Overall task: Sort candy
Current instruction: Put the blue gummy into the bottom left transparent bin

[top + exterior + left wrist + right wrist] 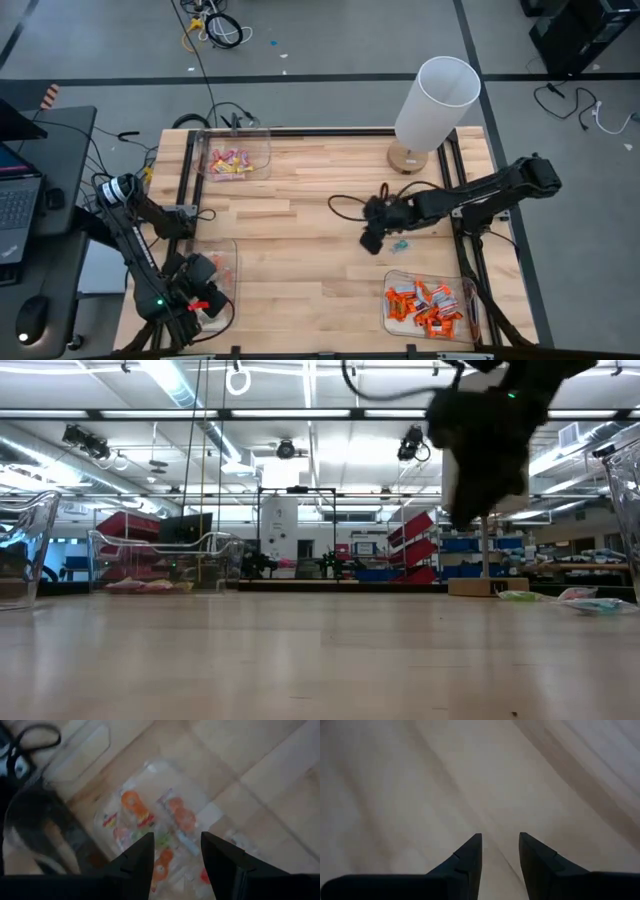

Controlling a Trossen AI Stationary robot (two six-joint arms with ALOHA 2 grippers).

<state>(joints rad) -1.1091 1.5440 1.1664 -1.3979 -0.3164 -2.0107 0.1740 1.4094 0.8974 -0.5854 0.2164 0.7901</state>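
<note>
My left gripper point(203, 290) hangs open over a clear bin point(226, 262) at the table's near left. In the left wrist view its fingers point(177, 855) point down at pale candy with orange, green and red marks point(150, 822) lying in that bin. My right gripper point(372, 240) hovers open above the middle of the table, and its wrist view point(500, 850) shows only bare wood. A loose pale candy point(401, 245) lies on the wood just right of it. Orange candy point(425, 303) fills the near-right bin. Pink and yellow candy point(228, 162) lies in the far-left bin.
A white cylindrical lamp point(435, 100) on a round wooden base stands at the far right. A black cable point(345, 205) loops on the table behind my right gripper. A dark metal frame point(330, 131) runs along the table's edges. In the low view, loose candy point(590, 603) lies at the right.
</note>
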